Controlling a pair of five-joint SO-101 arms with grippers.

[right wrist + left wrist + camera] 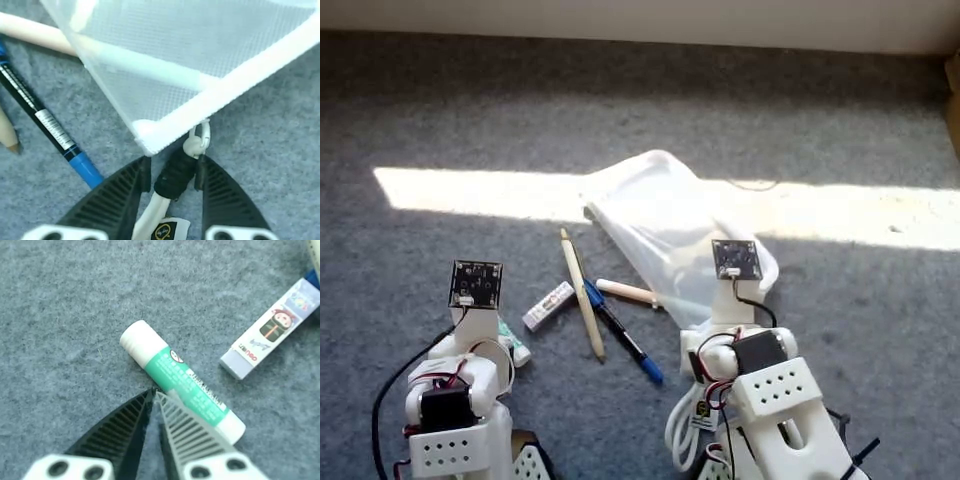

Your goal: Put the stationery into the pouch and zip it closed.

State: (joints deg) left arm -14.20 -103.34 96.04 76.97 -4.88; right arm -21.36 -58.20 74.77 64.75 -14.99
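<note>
My right tool is open around the zip pull at the pouch corner; my left tool, tips together, touches the glue stick.

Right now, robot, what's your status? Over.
Left claw shut, tips at glue stick. Right claw open around zip pull of the pouch. Blue pen, eraser on the carpet, not in yet.

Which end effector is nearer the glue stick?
Left. The left end effector is right beside the glue stick; the right end effector is open around the zip pull at the pouch.
</note>
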